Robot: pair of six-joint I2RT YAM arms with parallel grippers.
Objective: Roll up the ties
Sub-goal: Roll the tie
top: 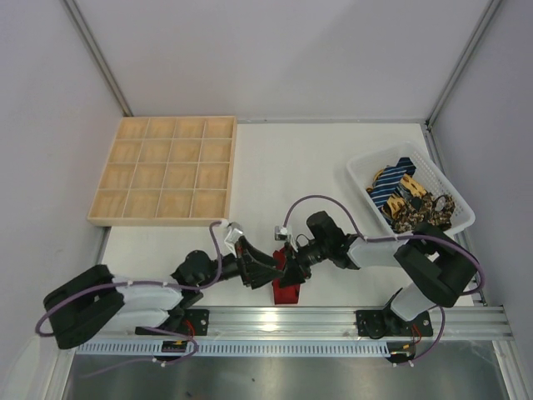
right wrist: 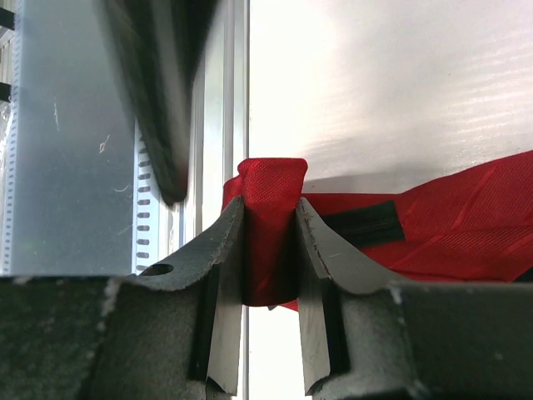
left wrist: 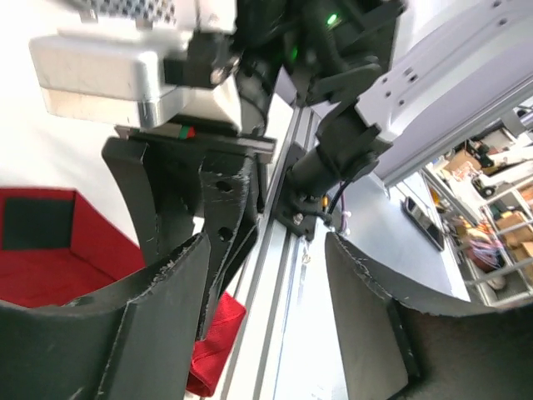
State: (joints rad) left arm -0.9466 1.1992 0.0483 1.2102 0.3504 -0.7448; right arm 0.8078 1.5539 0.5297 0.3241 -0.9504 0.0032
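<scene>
At the bench's near rail, the plain red fabric tie [right wrist: 271, 242] is pinched by the right end effector [right wrist: 268, 250]. The left end effector [left wrist: 266, 308] is spread, empty; tension should be maintained while rolling. Patterned ties [top: 408, 200] remain in the white basket [top: 362, 171].

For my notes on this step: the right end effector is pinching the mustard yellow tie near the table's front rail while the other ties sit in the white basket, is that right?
Not quite: the tie pinched by the right end effector is the red tie, not a mustard yellow one, as the right wrist view shows. The rest holds: it is near the front rail, and the other ties sit in the white basket.
</scene>
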